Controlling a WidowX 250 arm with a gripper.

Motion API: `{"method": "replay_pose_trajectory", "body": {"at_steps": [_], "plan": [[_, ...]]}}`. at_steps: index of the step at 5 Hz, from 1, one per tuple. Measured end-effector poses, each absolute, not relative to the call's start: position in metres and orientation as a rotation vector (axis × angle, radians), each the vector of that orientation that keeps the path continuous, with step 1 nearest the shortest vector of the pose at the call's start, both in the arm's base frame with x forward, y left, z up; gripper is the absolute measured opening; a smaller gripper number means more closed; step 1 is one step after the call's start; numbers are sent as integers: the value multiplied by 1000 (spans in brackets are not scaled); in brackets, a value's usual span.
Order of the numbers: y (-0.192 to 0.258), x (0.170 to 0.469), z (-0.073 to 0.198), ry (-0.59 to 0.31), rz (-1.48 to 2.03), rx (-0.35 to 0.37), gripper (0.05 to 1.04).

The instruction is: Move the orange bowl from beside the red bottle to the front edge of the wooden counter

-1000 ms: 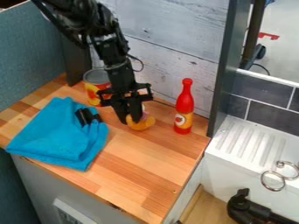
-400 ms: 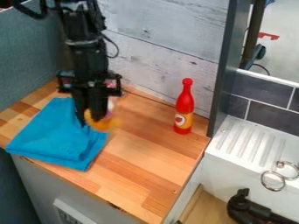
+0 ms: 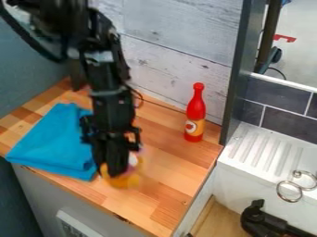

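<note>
At far left, a folded blue cloth (image 3: 53, 143) lies on the wooden counter (image 3: 164, 185), its right side partly hidden behind the arm (image 3: 111, 88). The arm enters from the upper left and slopes down; its gripper (image 3: 112, 172) points downward near the counter's front edge, just right of the cloth. The jaws are clamped on a yellow-orange object (image 3: 125, 180) with a small pale part, blurred in outline. Further right and farther back, a red bottle (image 3: 195, 115) stands upright, well apart from the arm. Beyond it rises a dark post (image 3: 238, 78), then a white ridged drainboard (image 3: 266, 150) with metal rings (image 3: 289, 190) at its front.
</note>
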State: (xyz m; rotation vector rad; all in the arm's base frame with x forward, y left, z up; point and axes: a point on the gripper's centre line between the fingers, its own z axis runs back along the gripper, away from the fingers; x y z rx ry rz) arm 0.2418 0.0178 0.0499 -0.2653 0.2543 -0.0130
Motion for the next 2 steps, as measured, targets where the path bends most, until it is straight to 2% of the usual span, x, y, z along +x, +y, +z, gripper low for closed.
{"method": "replay_pose_trajectory", "body": {"at_steps": [1,2], "plan": [[12,245,36,222,-44,-264,239],[15,246,24,237,-31,-244,239]]}}
